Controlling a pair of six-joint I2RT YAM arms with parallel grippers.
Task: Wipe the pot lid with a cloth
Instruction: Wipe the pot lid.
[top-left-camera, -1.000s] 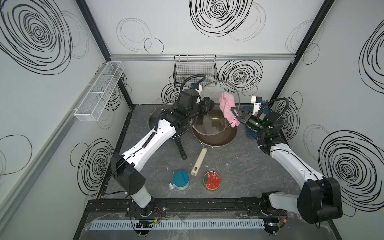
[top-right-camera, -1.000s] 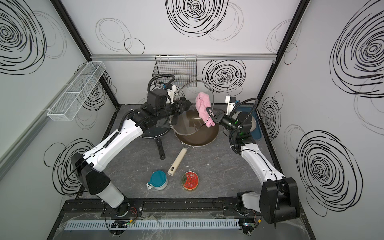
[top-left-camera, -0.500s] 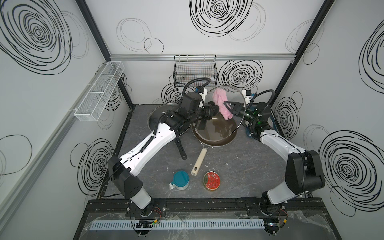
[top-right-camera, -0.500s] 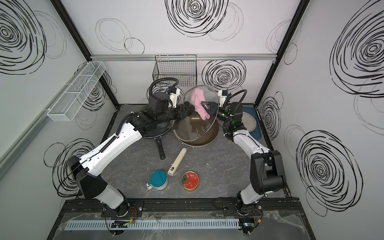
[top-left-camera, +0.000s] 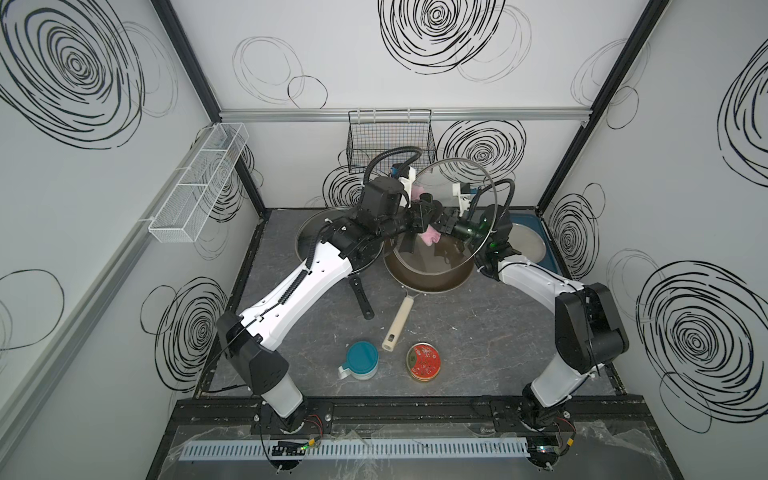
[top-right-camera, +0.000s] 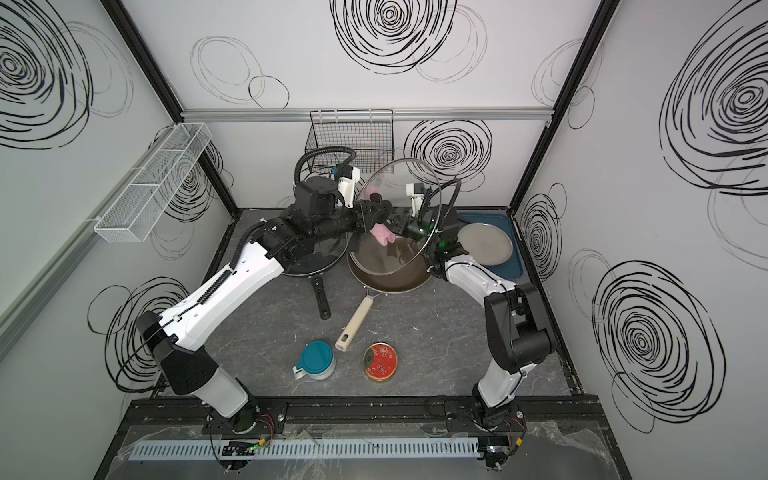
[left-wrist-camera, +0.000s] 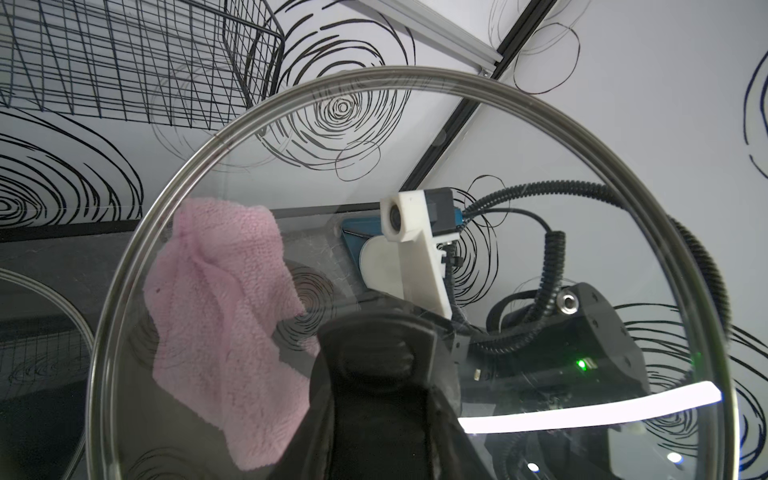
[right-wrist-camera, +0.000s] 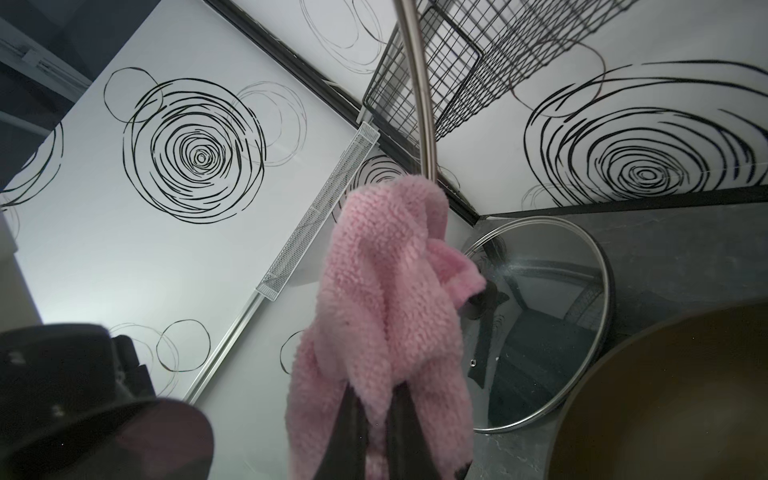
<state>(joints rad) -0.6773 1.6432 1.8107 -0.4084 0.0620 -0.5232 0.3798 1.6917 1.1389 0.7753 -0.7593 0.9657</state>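
A glass pot lid (top-left-camera: 457, 174) is held on edge above a brown frying pan (top-left-camera: 428, 278) at the back of the worktop (top-left-camera: 478, 332). It is grasped at its black knob by the left gripper (top-left-camera: 419, 212), whose jaws are clenched on that knob. The pink terry cloth (left-wrist-camera: 220, 316) is seen through the glass in the left wrist view, spread against the face of the lid turned away from the knob, with its upper end near the steel rim. In the right wrist view the cloth's lower end is pinched between the clenched jaws of the right gripper (right-wrist-camera: 370, 436), and its upper end meets the rim. In both top views part of the cloth hangs below the two grippers, over the pan. A second glass lid (right-wrist-camera: 540, 332) is seated on a black pan (top-right-camera: 316, 257) just beside the brown one. A teal cup (top-left-camera: 362, 361) and a red tin (top-left-camera: 423, 360) are set apart near the front edge.
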